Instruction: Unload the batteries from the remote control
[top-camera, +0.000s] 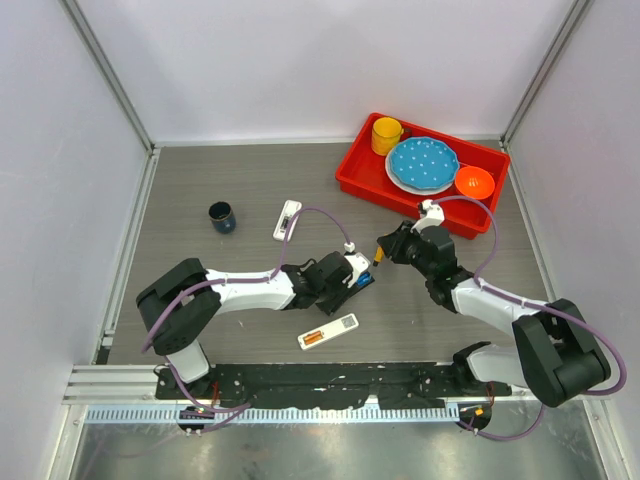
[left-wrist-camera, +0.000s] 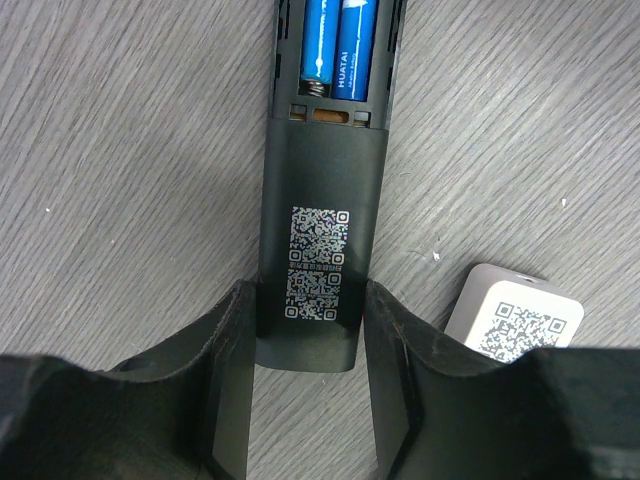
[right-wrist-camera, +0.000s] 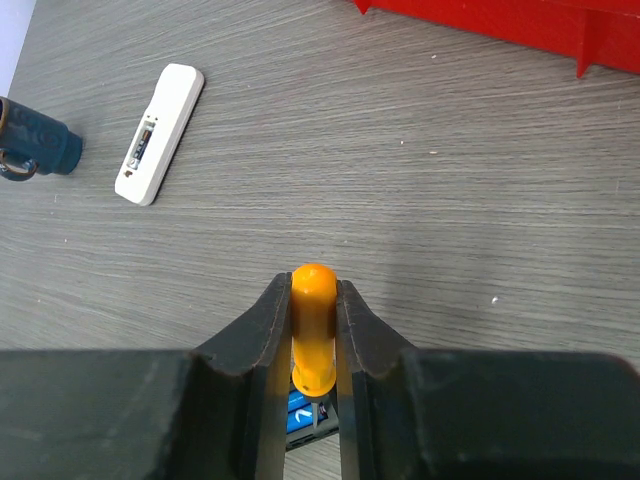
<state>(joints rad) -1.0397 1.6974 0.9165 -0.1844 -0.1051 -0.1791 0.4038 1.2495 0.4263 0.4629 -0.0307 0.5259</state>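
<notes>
A black remote (left-wrist-camera: 318, 160) lies on the table with its back open, two bright blue batteries (left-wrist-camera: 340, 50) in the compartment. My left gripper (left-wrist-camera: 308, 296) is shut on the remote's lower end, which carries a QR label. In the top view, my left gripper (top-camera: 348, 272) holds the remote (top-camera: 362, 281) mid-table. My right gripper (right-wrist-camera: 313, 285) is shut on an orange-handled screwdriver (right-wrist-camera: 313, 330) held tip down over the blue batteries (right-wrist-camera: 300, 416). In the top view, my right gripper (top-camera: 385, 249) is just right of the remote.
A white remote (top-camera: 328, 332) with orange cells showing lies near the front, its corner in the left wrist view (left-wrist-camera: 515, 318). Another white remote (top-camera: 287, 220) and a dark cup (top-camera: 222, 216) are at the left. A red tray (top-camera: 360, 180) with dishes stands back right.
</notes>
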